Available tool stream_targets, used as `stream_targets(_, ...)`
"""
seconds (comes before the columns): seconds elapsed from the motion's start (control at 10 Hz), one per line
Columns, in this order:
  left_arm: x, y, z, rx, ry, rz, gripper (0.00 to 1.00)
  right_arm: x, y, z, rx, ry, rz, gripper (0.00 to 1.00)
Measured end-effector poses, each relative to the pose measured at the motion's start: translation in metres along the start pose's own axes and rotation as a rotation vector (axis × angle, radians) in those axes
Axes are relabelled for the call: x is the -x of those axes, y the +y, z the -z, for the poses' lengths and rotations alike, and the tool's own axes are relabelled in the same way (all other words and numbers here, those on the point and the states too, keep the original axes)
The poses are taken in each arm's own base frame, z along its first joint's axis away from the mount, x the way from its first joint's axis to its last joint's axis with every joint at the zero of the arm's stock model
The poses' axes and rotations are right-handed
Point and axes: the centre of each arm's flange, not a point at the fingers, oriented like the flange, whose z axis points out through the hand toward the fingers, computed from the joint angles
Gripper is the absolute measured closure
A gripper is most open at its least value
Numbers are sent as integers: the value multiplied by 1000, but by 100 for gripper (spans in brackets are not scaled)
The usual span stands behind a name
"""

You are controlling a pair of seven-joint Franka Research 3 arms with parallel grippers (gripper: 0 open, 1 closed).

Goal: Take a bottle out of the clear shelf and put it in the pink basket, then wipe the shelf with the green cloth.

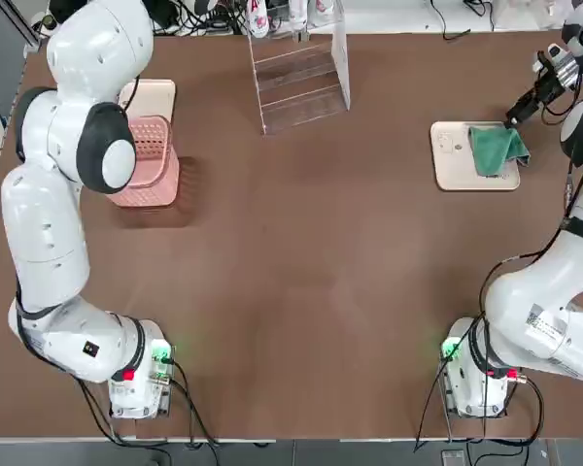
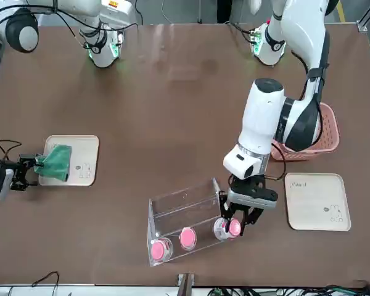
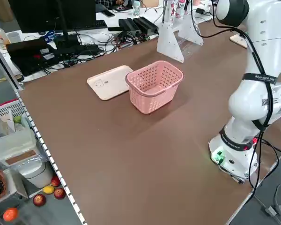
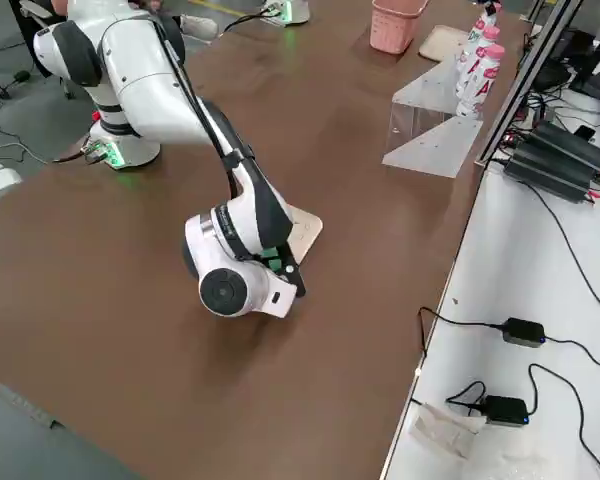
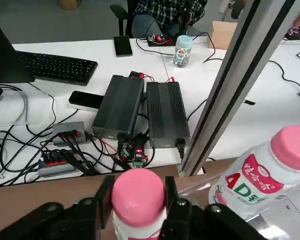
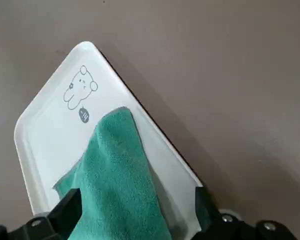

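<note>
Left hand (image 2: 237,223) clamped on bottle (image 2: 234,227) in clear shelf (image 2: 185,213): lift straight, clear side wall, carry to pink basket (image 2: 328,132); right hand (image 6: 135,210) wide over green cloth (image 6: 117,185).

Overhead camera looking straight down; front camera facing it from twelve o'clock; both sharing the clear shelf (image 1: 301,78).

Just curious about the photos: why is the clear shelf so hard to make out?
Top view: the clear shelf shows only as pale glints over the brown table. Front view: pink bottle caps shine through its wall. Right side view: its side panel looks milky.
</note>
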Motion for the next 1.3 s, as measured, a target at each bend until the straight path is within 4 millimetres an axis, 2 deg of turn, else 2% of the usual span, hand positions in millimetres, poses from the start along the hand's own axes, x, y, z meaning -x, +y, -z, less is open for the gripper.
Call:
stream_targets(0.4, -7, -5, 7, -7, 5, 72, 55, 4, 0, 1, 1, -14, 63, 0)
stream_targets(0.6, -27, -15, 32, -3, 18, 137, 55, 6, 1, 0, -2, -18, 74, 0)
stream_targets(0.8, -51, -31, 72, -49, 1, 165, 55, 8, 3, -5, -9, -20, 71, 0)
stream_targets(1.0, -70, -55, 115, -119, -40, 194, 55, 9, 3, -7, -13, -20, 71, 3)
stream_targets(1.1, -76, -75, 135, -168, -84, 224, 55, 8, 3, -8, -13, -20, 71, 6)
stream_targets(1.3, -67, -120, 153, -287, -226, 275, 55, 7, 3, -8, -14, -21, 74, 23)
